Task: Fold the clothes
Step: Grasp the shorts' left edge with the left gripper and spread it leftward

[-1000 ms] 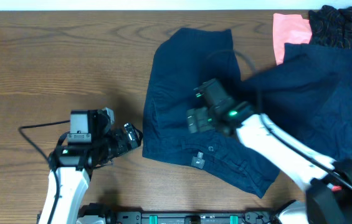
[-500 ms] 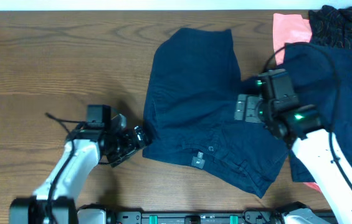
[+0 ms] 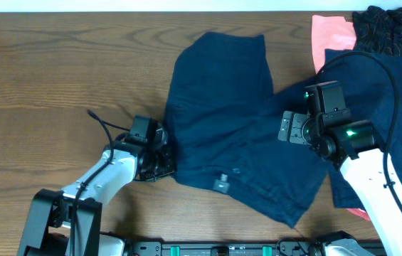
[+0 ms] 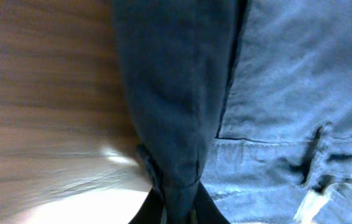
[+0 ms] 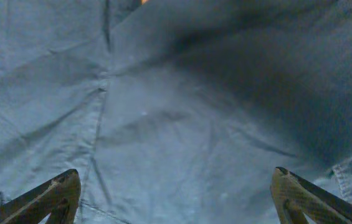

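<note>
Trouble from here starts at the left gripper (image 3: 164,153), low on the counter (image 3: 58,71) at the left hem of the navy shorts (image 3: 229,135). In its wrist view the jaws stand nearly together on a raised ridge of that cloth. The bite looks thin and close to the edge, so the fabric could slide out once the arm lifts or pulls. It may also hold only the top layer (the picture does not show how many layers are caught), which would leave the fold lopsided. The shorts lie spread over the middle of the counter, one leg towards the far edge and the other towards the near right. The right gripper (image 3: 286,129) hovers above their right part with its fingers (image 5: 51,193) spread wide and nothing between them. With that side unpinned, a pull from the left would likely drag the whole garment instead of folding it. A second navy garment (image 3: 393,121) along the right edge meets the shorts just beside this gripper, so a careless grab could take both pieces. The coral-pink garment (image 3: 331,35) and the black patterned garment (image 3: 393,25) lie in the far right corner, well apart from either gripper.
</note>
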